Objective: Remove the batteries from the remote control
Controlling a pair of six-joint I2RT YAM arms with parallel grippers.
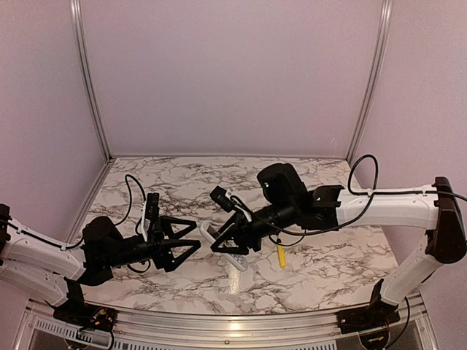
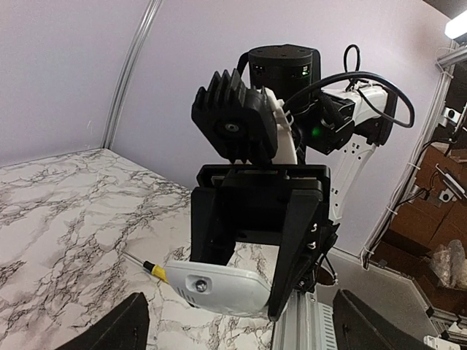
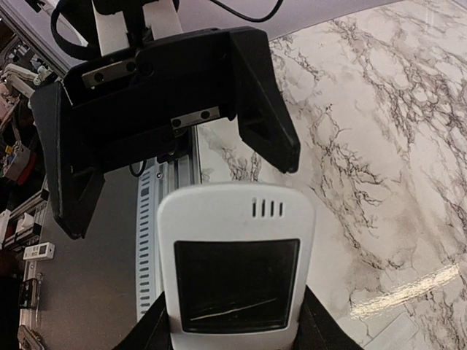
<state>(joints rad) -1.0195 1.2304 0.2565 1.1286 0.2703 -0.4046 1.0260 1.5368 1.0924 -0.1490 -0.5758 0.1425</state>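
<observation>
While tight between R pincer [image 2: 241, 286] fingers, remote control [image 3: 233, 270] just ahead of wide-open, empty L pincer [image 1: 195, 235], apart.

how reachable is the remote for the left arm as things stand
Probably yes: the left arm points its open jaws at the remote control, with nothing between them. The right arm has its jaws shut on the remote's sides, so only the free display end looks graspable.

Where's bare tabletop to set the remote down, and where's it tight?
Free: the back strip of table along the rear wall; also the near-right patch between the screwdriver and the right arm's base. Crowded: centre front, where the open left tool faces the right tool gripping the remote.
</observation>
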